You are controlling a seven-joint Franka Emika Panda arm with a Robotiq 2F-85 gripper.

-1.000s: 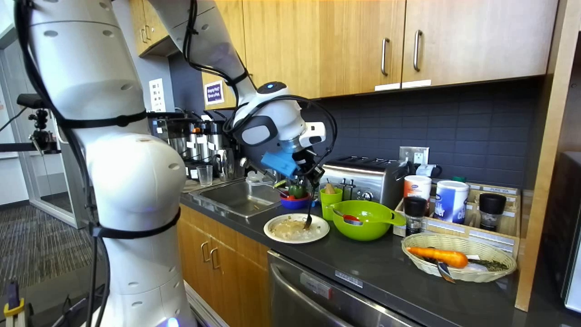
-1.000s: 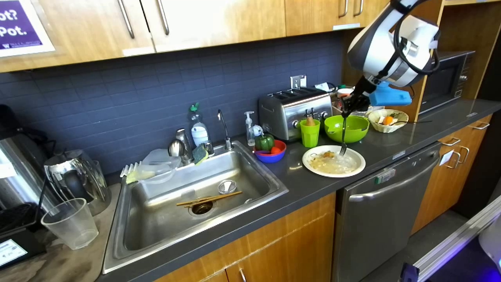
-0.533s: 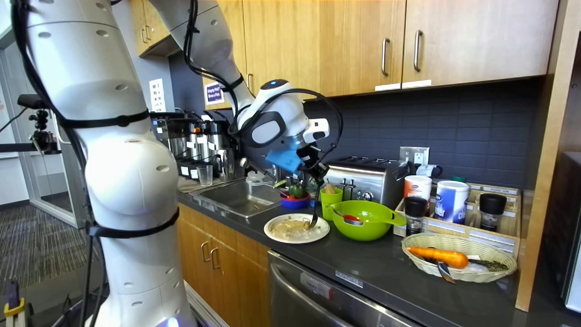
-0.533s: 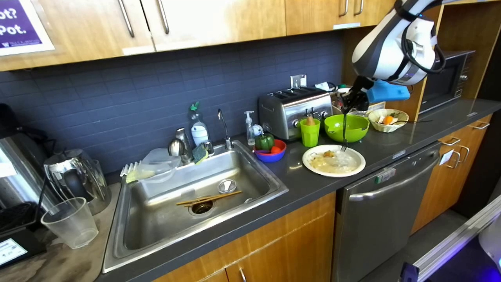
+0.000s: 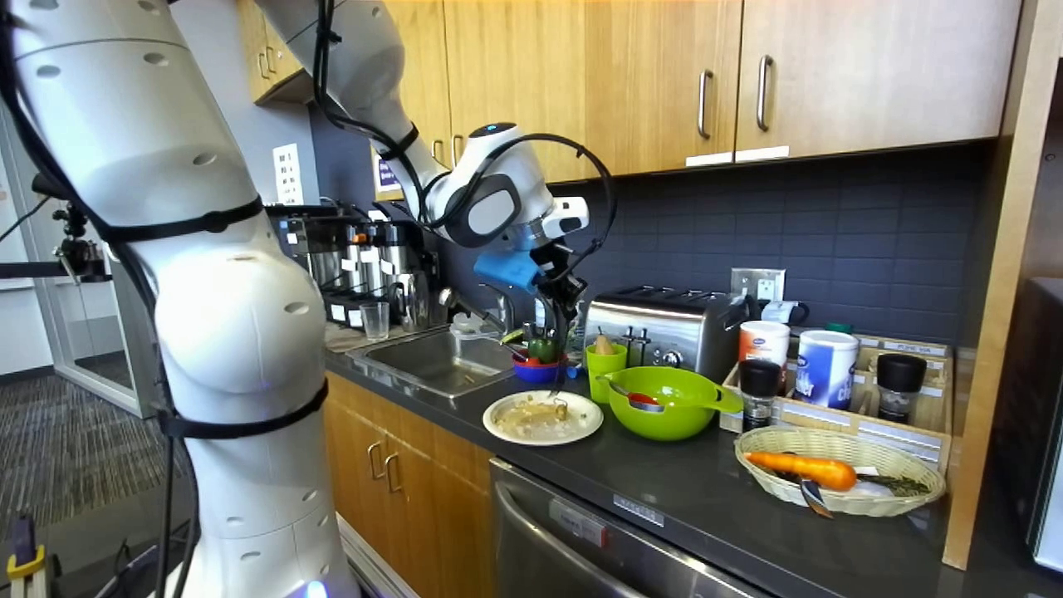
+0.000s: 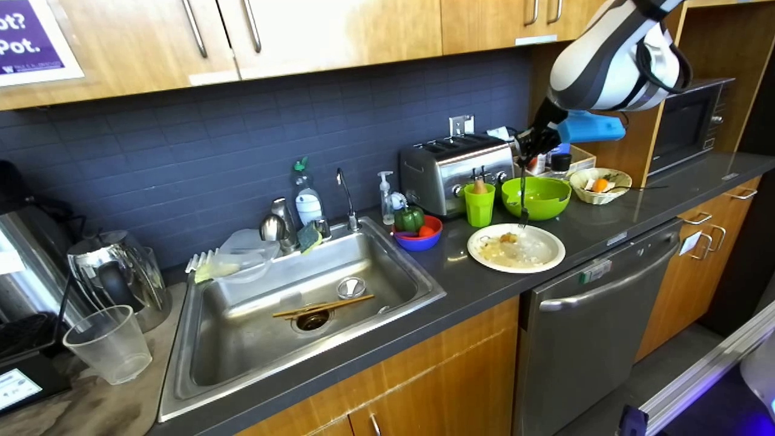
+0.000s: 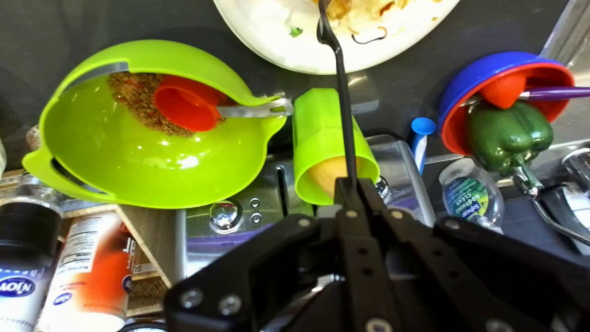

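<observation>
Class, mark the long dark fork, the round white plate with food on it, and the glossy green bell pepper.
Long dark fork [image 7: 345, 110], wrist view: on its handle.
Round white plate [image 6: 474, 249], an exterior view: on its rim.
Glossy green bell pepper [image 7: 507, 131], wrist view: middle of its body.

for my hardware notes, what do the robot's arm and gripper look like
The arm is white with rounded segments, grey oval recesses, black straps and black cables. The gripper is black and angular, with round screw heads; a blue block is mounted near it.
</observation>
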